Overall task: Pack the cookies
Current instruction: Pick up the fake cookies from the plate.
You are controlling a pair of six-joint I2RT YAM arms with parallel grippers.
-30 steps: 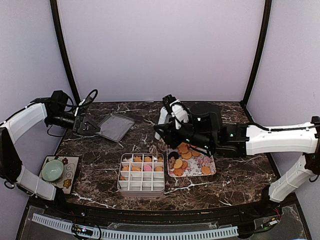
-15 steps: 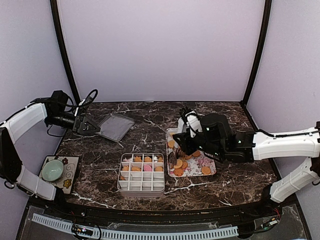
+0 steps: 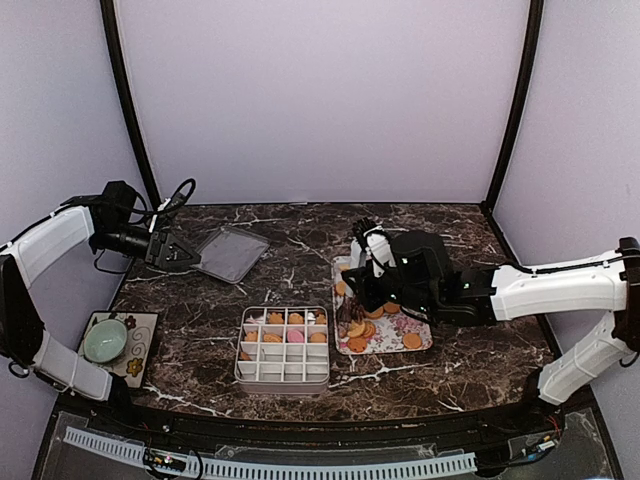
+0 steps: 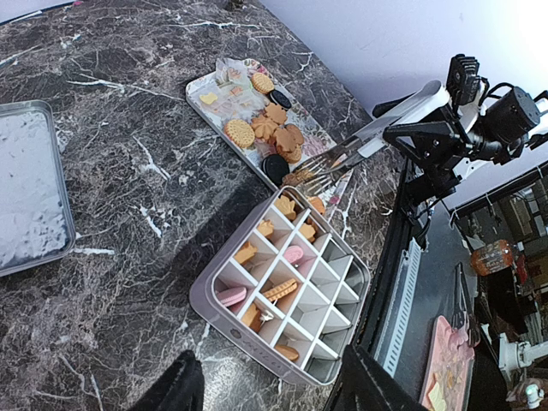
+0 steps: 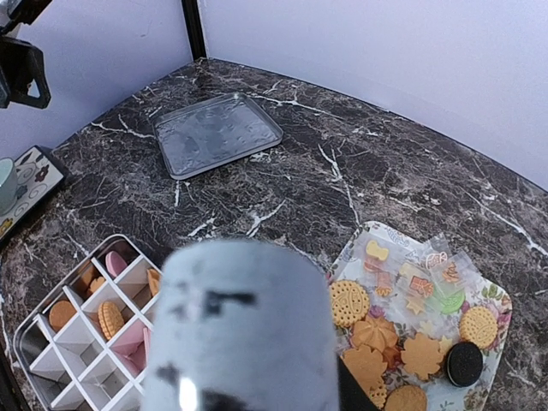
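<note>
Glossy marble-look table [image 3: 190, 310]; metal tongs [image 4: 377, 137] (shiny); matt plastic box [image 4: 257, 338].

Blurred grey bulk [image 5: 244, 330] over nearer cookies [image 5: 370, 360]

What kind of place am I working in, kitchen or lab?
Probably a lab test cell: plain lilac walls and black corner posts enclose a single marble-pattern table.

**Soft, even light from overhead; you lose sharpness only up close.**
Below the right claw [image 3: 365, 270] you get just a faint shadow on the counter [image 3: 200, 330]. From the left wrist, a dark band of shadow crosses the counter ahead of the left claw [image 4: 274, 385], the far corner blows out white, and the tongs [image 4: 342, 158] glint. From the right wrist, a gray out-of-focus mass fills your near field.
</note>
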